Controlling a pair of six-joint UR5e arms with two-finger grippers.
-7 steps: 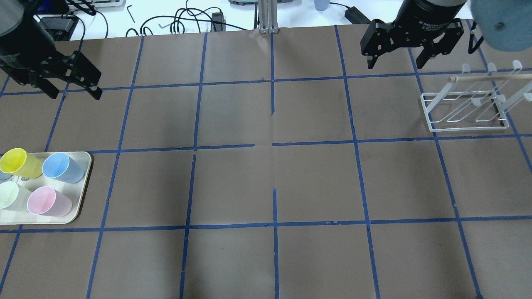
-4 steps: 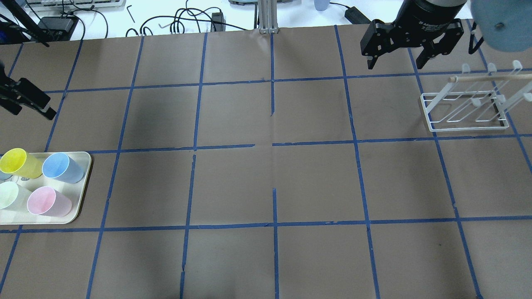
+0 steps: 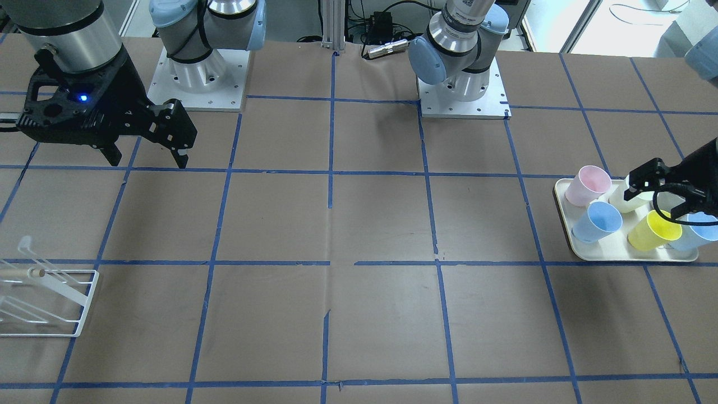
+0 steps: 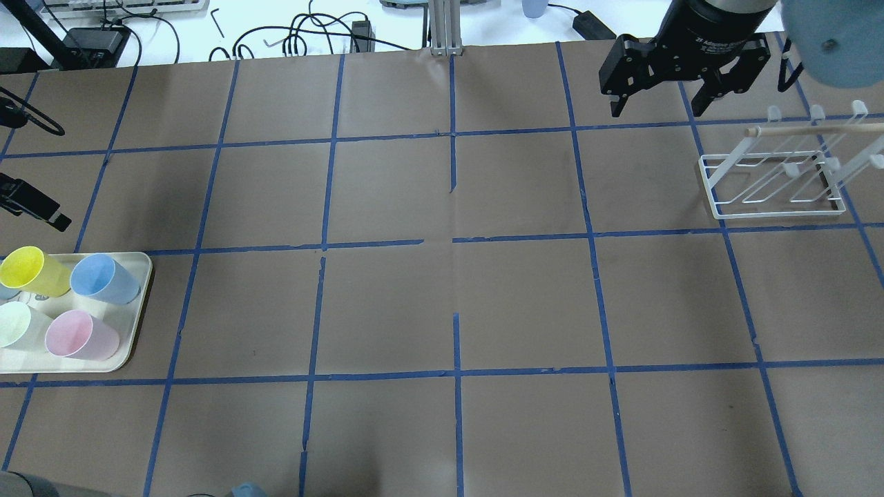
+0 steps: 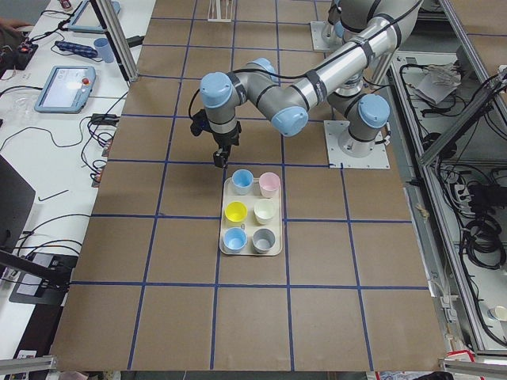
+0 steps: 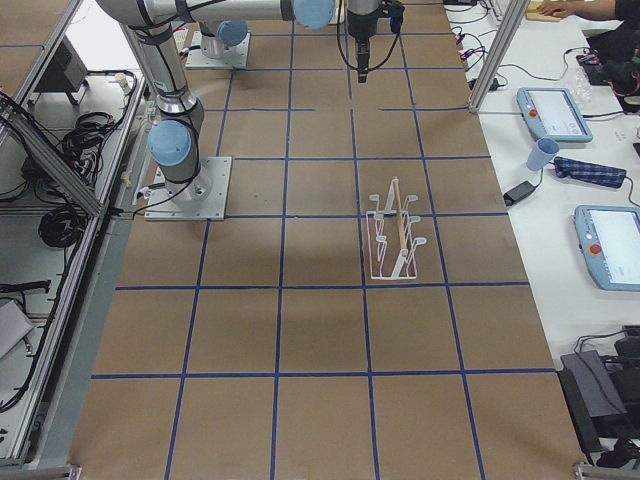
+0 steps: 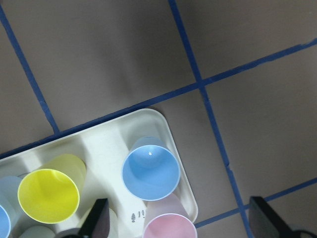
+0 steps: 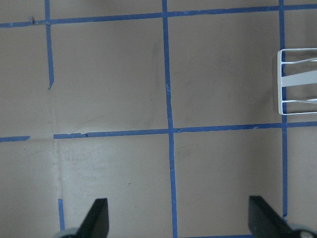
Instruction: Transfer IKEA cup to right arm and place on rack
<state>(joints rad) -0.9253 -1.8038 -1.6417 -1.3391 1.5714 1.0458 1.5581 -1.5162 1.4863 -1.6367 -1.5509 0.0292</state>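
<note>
Front-facing view: the right gripper (image 3: 148, 161) is hanging above the table (image 3: 336, 224) near its base, jaws spread and empty. The left gripper (image 3: 657, 193) is hovering over the cream tray (image 3: 583, 255), carrying nothing. The IKEA cup (image 3: 597, 221) is standing mouth-up at the tray's edge toward the table's middle. The pink cup (image 3: 588, 185) is just beside it on one side and the yellow cup (image 3: 650, 230) on the other. The rack (image 3: 47, 303) is sitting well apart, at the opposite end.

Overhead view: only a sliver of the left gripper is showing at the frame's edge. The right gripper is waiting open near the rack.

Left side view: six cups are sitting in two rows, and the second blue cup (image 5: 234, 238) is standing farther down the tray. The left arm is reaching over the tray end nearest the target.

Right side view: the rack's pegs are standing bare.

Left wrist view: the target's mouth is lying mid-frame, with both fingers (image 7: 99, 218) spread wide below it and touching nothing.

Right wrist view: its fingers are parted over the table, with a corner of the rack at the frame's edge.

Handling, as a judgement: the cup is probably thin, light plastic, smooth and tapering, so a hard squeeze risks flexing the wall and a loose one lets it slide. The side facing the tray's edge is giving the fingers the most room. A hold high on the wall would be leaving the base free for the right gripper.
</note>
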